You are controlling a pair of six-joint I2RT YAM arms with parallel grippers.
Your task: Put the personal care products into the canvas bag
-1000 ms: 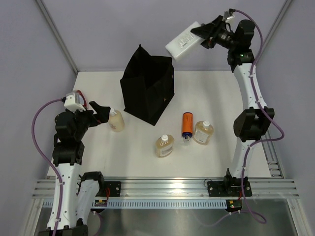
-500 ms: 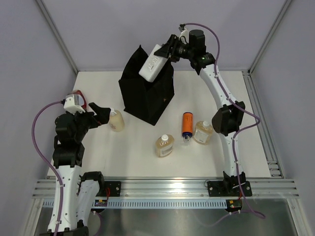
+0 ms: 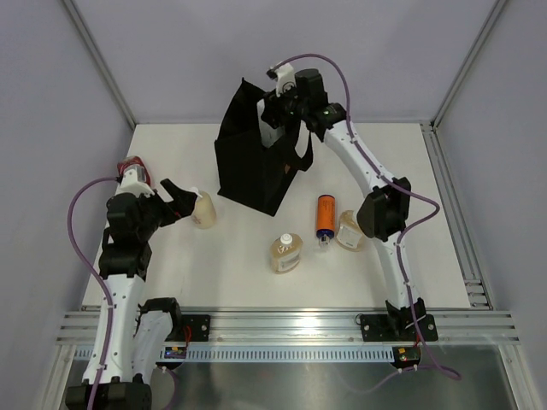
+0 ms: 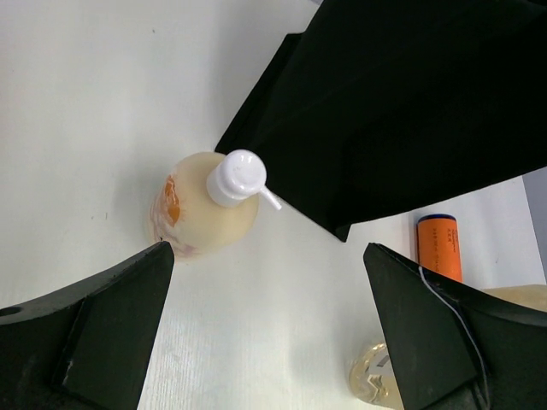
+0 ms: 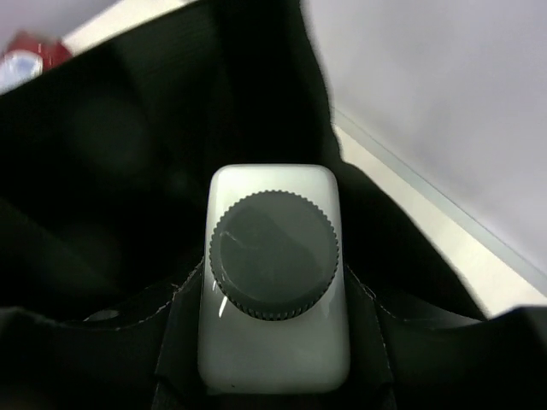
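Note:
The black canvas bag [image 3: 256, 166] stands open at the back of the table. My right gripper [image 3: 280, 109] is over its mouth, shut on the white tube [image 3: 273, 128], which hangs partly inside the bag. The right wrist view shows the tube's dark ribbed cap [image 5: 273, 254] between my fingers [image 5: 181, 342], with the bag's dark inside [image 5: 128, 145] behind. My left gripper [image 3: 182, 201] is open beside an amber bottle [image 3: 203, 210], not touching it [image 4: 203, 209]. Two more amber bottles [image 3: 287, 254] [image 3: 352, 230] and the orange cylinder [image 3: 325, 217] lie in front of the bag. The silver bottle is out of view, and the red container is at the back left of the table.
The bag [image 4: 410, 102] fills the upper right of the left wrist view, with the orange cylinder [image 4: 439, 248] and another amber bottle [image 4: 376, 380] past it. Grey walls enclose the white table [image 3: 171, 265] at left, back and right.
My right arm swung left from high at the back right and came down over the bag, lowering the white tube into its mouth. My left gripper shifted slightly towards the amber bottle.

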